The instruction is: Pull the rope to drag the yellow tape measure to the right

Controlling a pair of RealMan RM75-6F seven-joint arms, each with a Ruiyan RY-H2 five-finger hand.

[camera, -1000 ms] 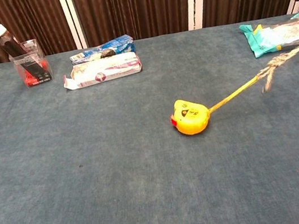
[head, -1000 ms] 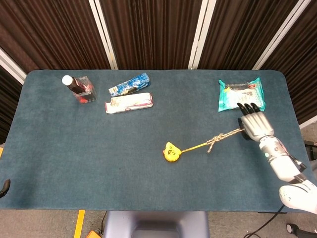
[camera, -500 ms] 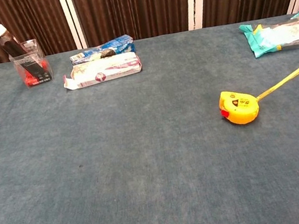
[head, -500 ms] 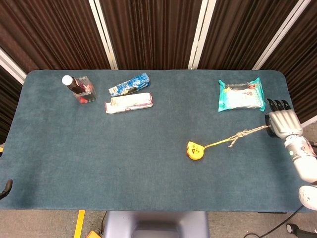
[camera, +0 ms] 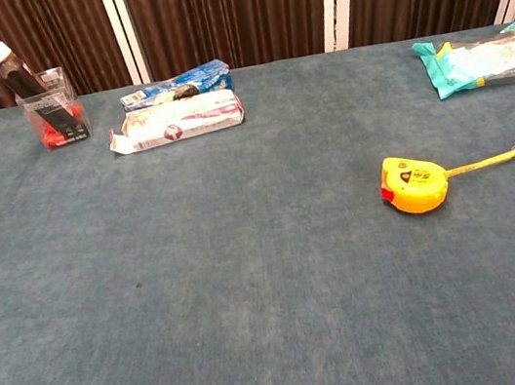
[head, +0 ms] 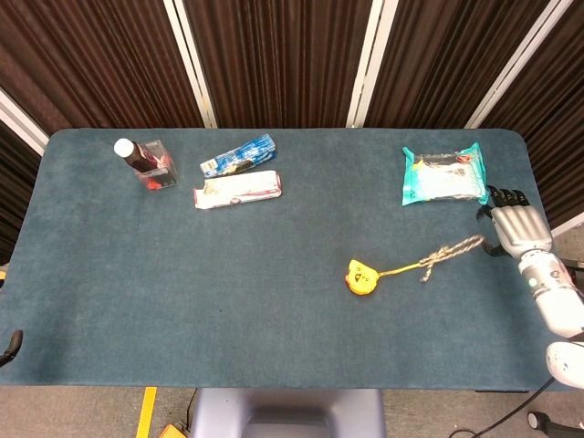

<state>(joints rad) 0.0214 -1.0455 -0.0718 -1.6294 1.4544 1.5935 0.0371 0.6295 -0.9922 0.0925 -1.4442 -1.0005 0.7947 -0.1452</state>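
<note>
Head view shows the right hand (head: 516, 228) at the table's (head: 137, 274) far right edge, fingers pointing away from the robot. It does not grip the rope (head: 453, 249). That rope runs leftward from near the hand, down toward the robot, to the yellow tape measure (head: 359, 277), lying well apart. The left hand is almost out of sight, so the right is nearer.

Head view looks down from above, chest view low; both share the table (head: 182, 301)
</note>
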